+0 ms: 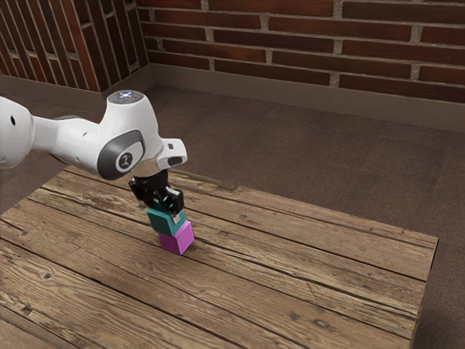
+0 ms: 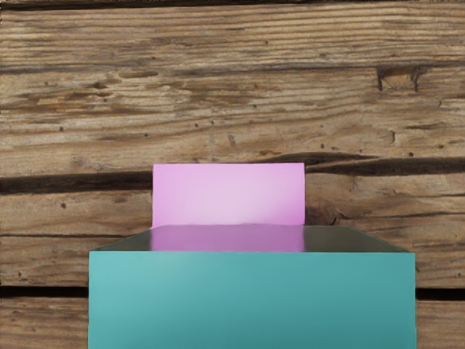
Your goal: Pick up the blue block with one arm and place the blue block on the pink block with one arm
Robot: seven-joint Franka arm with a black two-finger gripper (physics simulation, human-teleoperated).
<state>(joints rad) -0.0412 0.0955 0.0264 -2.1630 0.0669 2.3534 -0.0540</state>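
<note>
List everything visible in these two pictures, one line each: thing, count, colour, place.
Wooden plank table: one, brown, centre of the scene.
Pink cube block: one, pink, on the table, near its middle.
Teal cube block: one, teal, held just above the pink block.
Brick wall: one, red-brown, behind the table.
Carpeted floor: one, brown, around the table.
White robot arm: one, white and grey, entering from the exterior view's left.
Black two-finger tool: one, black, shut on the teal block.

Bare room: brick wall [image 1: 305, 43], plank table [image 1: 312, 283].
</note>
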